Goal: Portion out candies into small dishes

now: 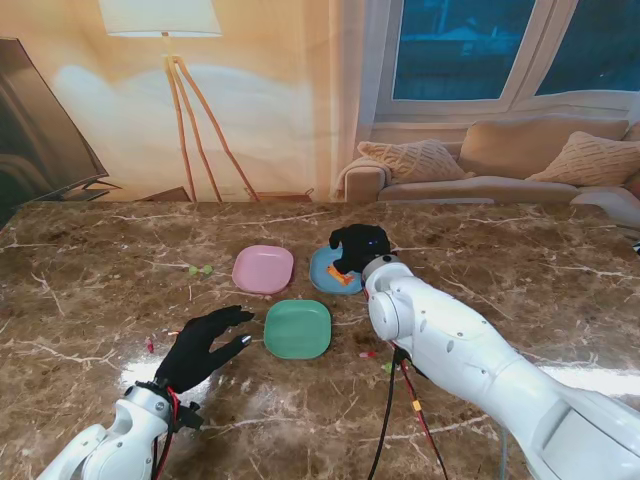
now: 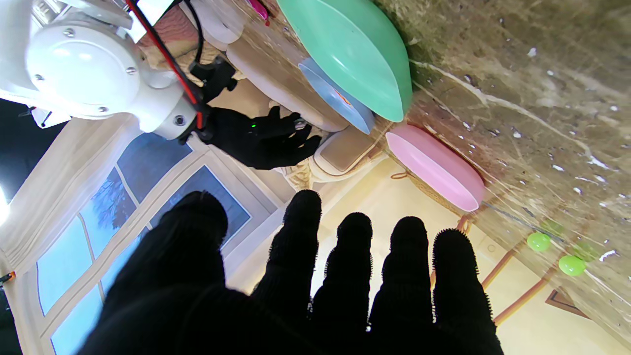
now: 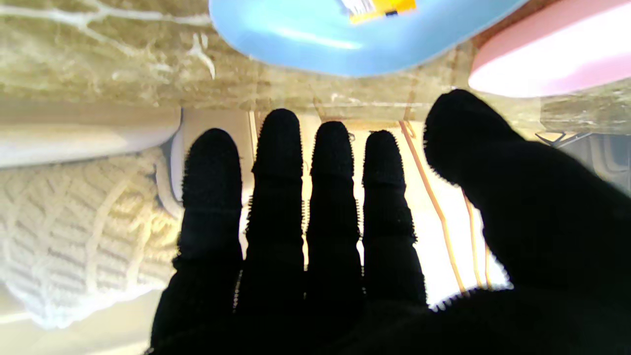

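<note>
Three small dishes sit mid-table: a pink dish (image 1: 263,269), a blue dish (image 1: 322,272) and a green dish (image 1: 298,328) nearest me. An orange wrapped candy (image 1: 343,278) lies in the blue dish, also seen as the yellow-orange candy (image 3: 377,7) in the right wrist view. My right hand (image 1: 358,246) hovers over the blue dish, fingers spread, holding nothing. My left hand (image 1: 205,345) rests open just left of the green dish. Two green candies (image 2: 538,241) lie on the table left of the pink dish (image 2: 436,167). A red candy (image 1: 368,353) lies right of the green dish.
Small candies (image 1: 150,343) are scattered on the marble at the far left of my left hand. Green candies (image 1: 200,269) sit left of the pink dish. A red cable (image 1: 412,395) hangs along my right arm. A sofa and floor lamp stand behind the table.
</note>
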